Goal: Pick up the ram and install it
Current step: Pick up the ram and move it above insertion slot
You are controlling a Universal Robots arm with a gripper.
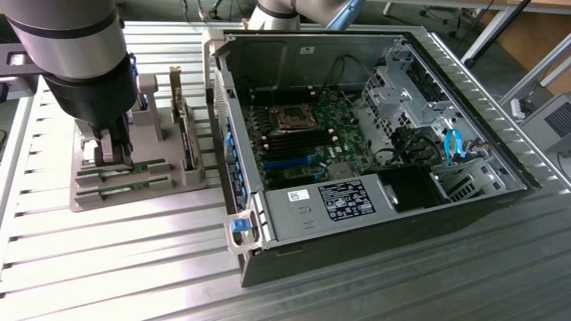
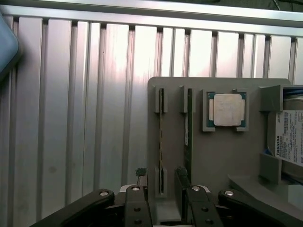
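Black fingers [image 2: 137, 208] sit closest to the lens, spread wide with only air between them. The gripper [image 2: 165, 210] is released and carrying nothing. Right under it, look at that: the ram [image 2: 161, 142], a thin green stick standing on edge in the slots of a grey holder [image 2: 213, 161], running straight out from the gap between the fingers. Its twin stick [image 2: 188, 137] stands just beside it, parallel, in line with one of the fingers. Further along the same holder rests a square silver processor [image 2: 228, 109], apart from both sticks.

Over to the exterior view: the arm [image 1: 71, 40] hangs low over the holder on the ribbed metal table [image 1: 134, 267], at the exterior view's left. The open computer case [image 1: 303, 50] lies well apart to the exterior view's right, and its black memory slots [image 1: 290, 142] look bare.

By my read this is the pick-up step, at the approach: lined up, no contact I can make out, nothing installed. The grasp, I'd say, calls for a squeeze centred on the thin board and square to its faces, with enough clearance that the neighbouring stick isn't caught. Tight spacing there, and that's the risk.
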